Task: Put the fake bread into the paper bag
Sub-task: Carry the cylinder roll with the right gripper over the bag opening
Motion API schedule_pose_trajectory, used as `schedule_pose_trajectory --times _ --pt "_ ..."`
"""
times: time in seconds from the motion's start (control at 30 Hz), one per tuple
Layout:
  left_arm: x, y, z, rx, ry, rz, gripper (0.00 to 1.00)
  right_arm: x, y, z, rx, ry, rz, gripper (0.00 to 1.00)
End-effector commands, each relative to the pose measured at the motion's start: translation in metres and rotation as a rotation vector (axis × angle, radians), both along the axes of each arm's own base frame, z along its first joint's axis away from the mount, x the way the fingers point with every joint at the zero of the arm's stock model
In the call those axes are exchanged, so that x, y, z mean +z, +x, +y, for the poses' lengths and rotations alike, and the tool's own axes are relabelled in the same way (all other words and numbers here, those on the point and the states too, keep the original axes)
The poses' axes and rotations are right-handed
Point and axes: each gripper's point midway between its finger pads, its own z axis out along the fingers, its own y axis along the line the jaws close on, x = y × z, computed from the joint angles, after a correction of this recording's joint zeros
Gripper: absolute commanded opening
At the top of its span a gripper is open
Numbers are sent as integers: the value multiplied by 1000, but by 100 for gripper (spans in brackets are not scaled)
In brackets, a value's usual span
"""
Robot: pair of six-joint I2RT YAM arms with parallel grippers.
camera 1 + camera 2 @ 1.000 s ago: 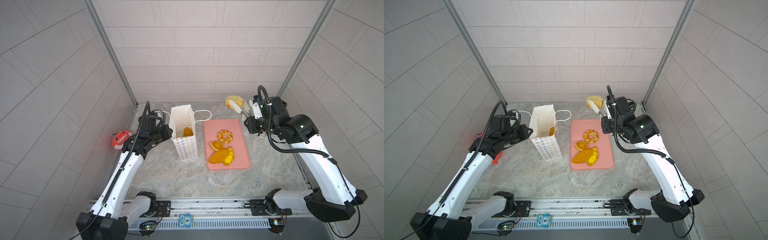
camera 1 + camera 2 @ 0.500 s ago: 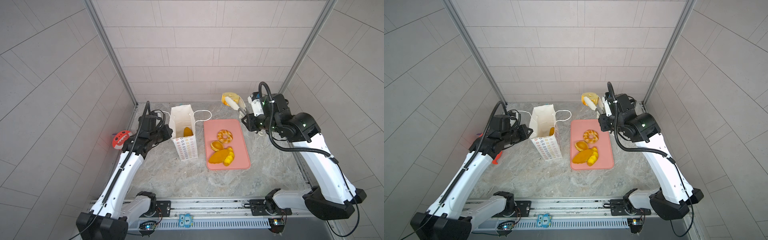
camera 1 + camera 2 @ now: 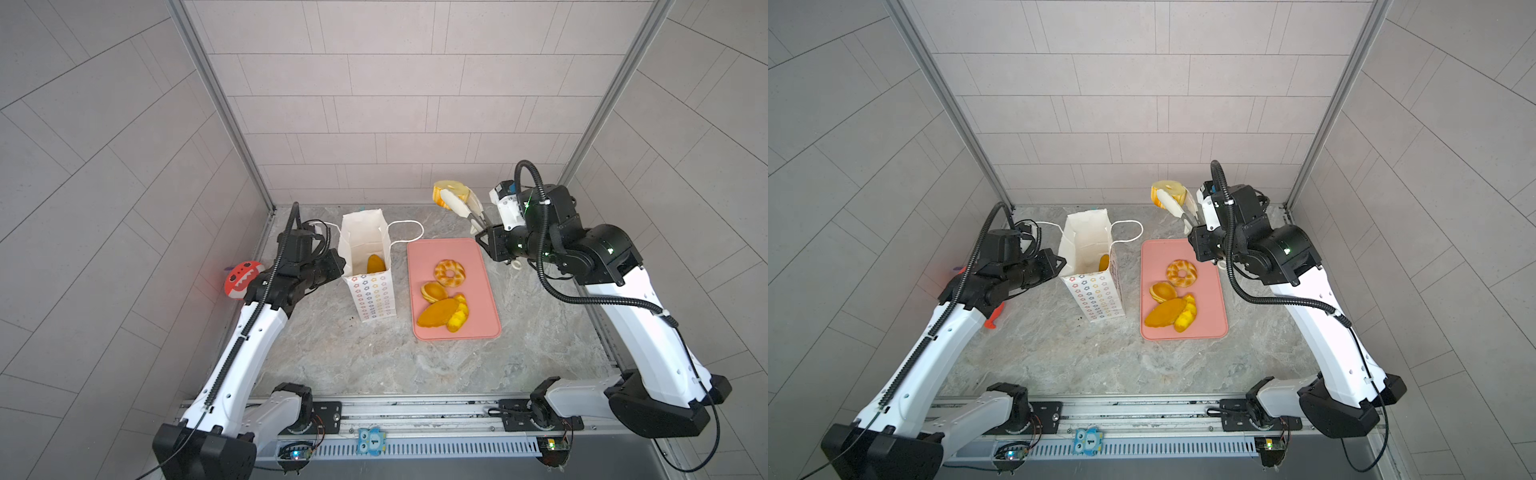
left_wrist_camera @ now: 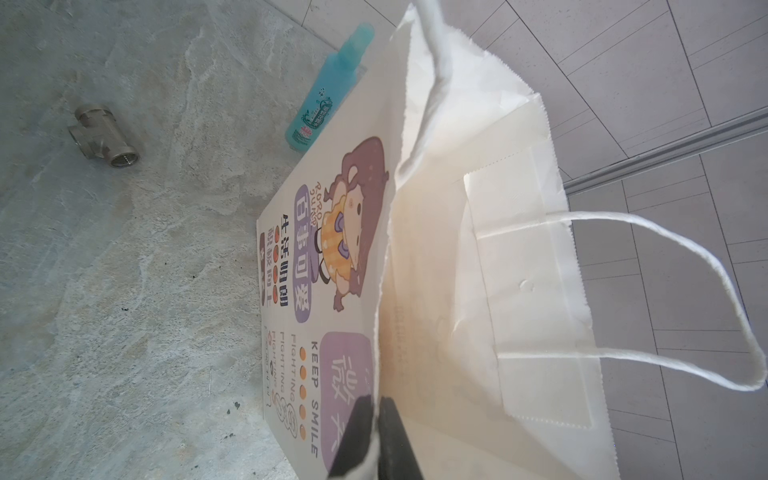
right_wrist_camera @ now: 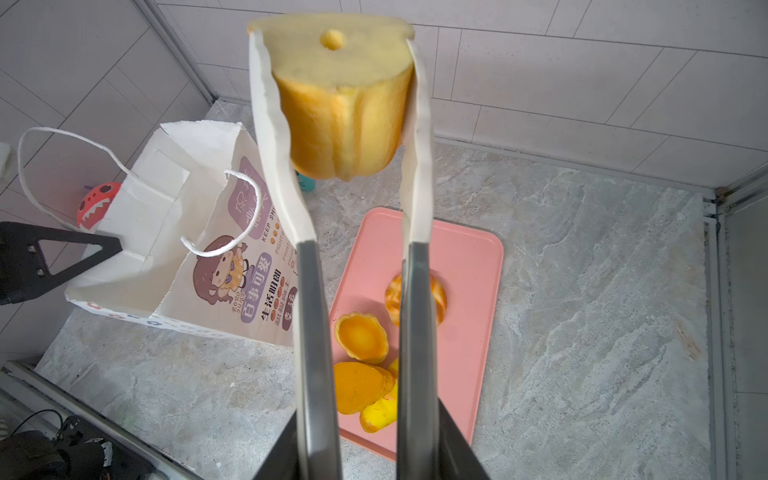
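Note:
The white paper bag (image 3: 374,297) (image 3: 1096,297) (image 5: 178,232) stands open left of the tray, one fake bread (image 3: 375,264) inside it. My left gripper (image 3: 338,264) (image 4: 376,419) is shut on the bag's rim (image 4: 384,316). My right gripper (image 3: 484,237) (image 5: 365,424) is shut on metal tongs (image 5: 309,332), whose white tips clamp a ridged loaf (image 3: 451,192) (image 3: 1169,190) (image 5: 345,124) in the air behind the tray. On the pink tray (image 3: 478,257) lie a twisted ring (image 3: 449,273), a tart (image 3: 433,291) and a long loaf (image 3: 437,312).
A red toy (image 3: 241,279) lies by the left wall behind my left arm. A blue bottle (image 4: 328,95) and a metal pipe fitting (image 4: 104,137) lie on the table beyond the bag. The bag's cord handle (image 3: 405,232) droops toward the tray.
My right arm has carried the tongs and the ridged loaf a little to the left and upward. The left arm and the bag have stayed still.

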Motion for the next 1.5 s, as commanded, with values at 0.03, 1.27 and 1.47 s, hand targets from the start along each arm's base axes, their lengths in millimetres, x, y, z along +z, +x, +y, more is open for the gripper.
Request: schedule_pose_trajectory --times 0.03,1.27,1.47 --pt "6 1 0 6 -9 -10 10 23 3 12 20 42 -72 39" --pt "6 4 -3 -3 -16 -10 10 20 -6 113 233 -79 -87 38" --pt "6 5 -3 -5 -20 -9 10 14 -2 126 251 -105 -79 38"
